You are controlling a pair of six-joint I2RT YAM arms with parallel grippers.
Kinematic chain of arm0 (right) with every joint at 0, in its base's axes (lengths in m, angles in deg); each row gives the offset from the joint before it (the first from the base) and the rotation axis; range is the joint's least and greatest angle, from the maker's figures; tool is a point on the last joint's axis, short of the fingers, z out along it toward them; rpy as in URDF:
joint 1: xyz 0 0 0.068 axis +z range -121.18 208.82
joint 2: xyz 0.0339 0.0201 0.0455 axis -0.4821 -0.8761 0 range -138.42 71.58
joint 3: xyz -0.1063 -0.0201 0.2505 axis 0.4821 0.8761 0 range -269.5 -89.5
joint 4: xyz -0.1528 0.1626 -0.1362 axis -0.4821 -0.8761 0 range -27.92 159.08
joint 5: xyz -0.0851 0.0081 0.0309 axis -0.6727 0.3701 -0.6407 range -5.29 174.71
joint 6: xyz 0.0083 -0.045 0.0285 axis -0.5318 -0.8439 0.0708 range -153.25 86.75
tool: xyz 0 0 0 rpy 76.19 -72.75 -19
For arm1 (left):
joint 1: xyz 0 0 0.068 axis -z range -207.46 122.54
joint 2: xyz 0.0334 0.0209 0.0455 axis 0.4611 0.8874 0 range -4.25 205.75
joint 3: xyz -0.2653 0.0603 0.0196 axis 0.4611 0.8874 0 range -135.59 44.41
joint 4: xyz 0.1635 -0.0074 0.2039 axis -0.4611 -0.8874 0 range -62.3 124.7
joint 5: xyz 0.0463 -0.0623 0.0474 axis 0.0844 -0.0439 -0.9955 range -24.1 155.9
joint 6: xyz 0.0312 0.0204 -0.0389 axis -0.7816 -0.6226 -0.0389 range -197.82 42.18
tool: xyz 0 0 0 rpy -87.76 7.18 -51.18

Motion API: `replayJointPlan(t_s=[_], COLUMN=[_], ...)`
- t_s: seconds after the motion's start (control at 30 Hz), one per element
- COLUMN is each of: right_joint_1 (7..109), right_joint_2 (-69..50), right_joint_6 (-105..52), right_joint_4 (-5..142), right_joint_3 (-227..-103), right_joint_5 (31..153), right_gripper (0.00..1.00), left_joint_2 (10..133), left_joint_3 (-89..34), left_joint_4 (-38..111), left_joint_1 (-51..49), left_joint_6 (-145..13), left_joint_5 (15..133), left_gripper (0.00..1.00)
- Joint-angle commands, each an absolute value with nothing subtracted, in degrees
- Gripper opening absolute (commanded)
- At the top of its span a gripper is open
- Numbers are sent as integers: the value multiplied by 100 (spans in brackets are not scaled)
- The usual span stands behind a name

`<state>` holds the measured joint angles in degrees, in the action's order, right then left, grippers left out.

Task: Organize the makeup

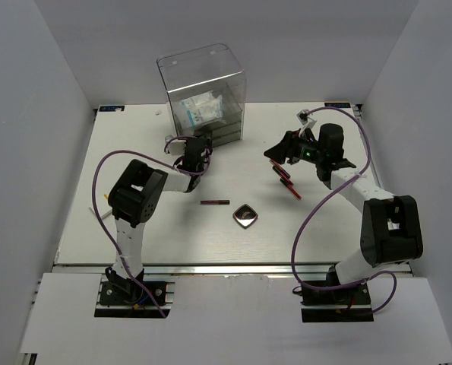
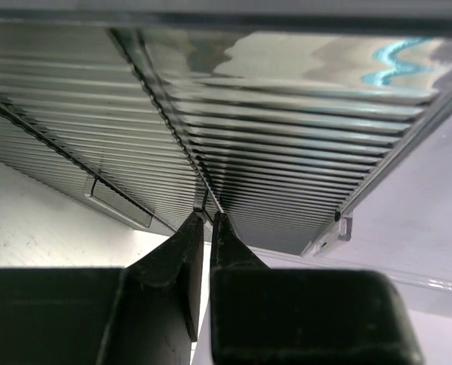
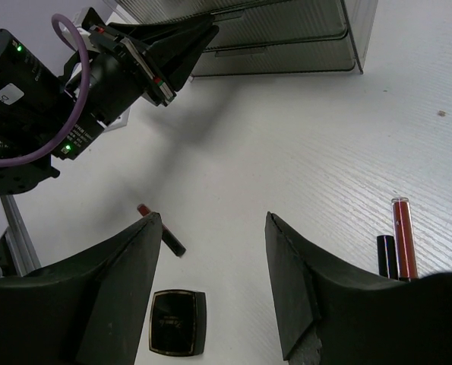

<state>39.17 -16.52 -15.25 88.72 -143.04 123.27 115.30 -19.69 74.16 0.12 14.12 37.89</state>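
Observation:
The clear drawer box [image 1: 204, 91] stands at the back with white, blue-printed packets [image 1: 197, 109] inside. My left gripper [image 1: 197, 144] is shut on something thin, its tips [image 2: 208, 217] against the box's ribbed front [image 2: 286, 175]. My right gripper [image 1: 279, 154] is open and empty above the table [image 3: 213, 220]. One dark-red stick [image 1: 215, 202] lies mid-table, partly behind the left finger in the right wrist view [image 3: 169, 239]. Another stick [image 1: 292, 187] lies right of the right gripper [image 3: 403, 236]. The dark compact [image 1: 245, 217] lies near the first stick [image 3: 178, 322].
The left arm [image 3: 96, 68] reaches to the box's lower front [image 3: 271, 30]. White walls close in the table on three sides. A small drawer handle [image 2: 119, 201] shows left of my left fingertips. The right arm's purple cable [image 1: 317, 205] loops over the table.

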Motion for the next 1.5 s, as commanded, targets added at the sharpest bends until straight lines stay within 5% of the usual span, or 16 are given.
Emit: replayJointPlan(t_s=[0.0, 1.03, 1.13, 1.17, 1.4, 1.47], right_joint_1=[3867, 3840, 3849, 3840, 3840, 3849], right_joint_2=[-1447, -1157, -1139, -1139, -1122, -1069], right_joint_6=[-1480, -1998, -2103, -2147, -2587, -2692], right_joint_4=[9123, 8675, 8552, 8500, 7911, 7736], right_joint_3=[-14258, -13880, -13889, -13907, -14091, -14118], right_joint_5=[12426, 12294, 12303, 12312, 12391, 12391], right_gripper=[62, 63, 65, 66, 83, 85], left_joint_2=[11397, 10245, 10228, 10228, 10131, 9973], left_joint_3=[-1651, 99, 90, 82, 46, 116], left_joint_4=[7152, 7952, 7926, 7987, 7988, 7953], left_joint_1=[40, 972, 972, 972, 972, 981], left_joint_6=[1262, 1332, 1350, 1358, 1209, 1113], left_joint_5=[3795, 3953, 4040, 4076, 4436, 4471], left_gripper=[0, 0, 15, 27, 61, 64])
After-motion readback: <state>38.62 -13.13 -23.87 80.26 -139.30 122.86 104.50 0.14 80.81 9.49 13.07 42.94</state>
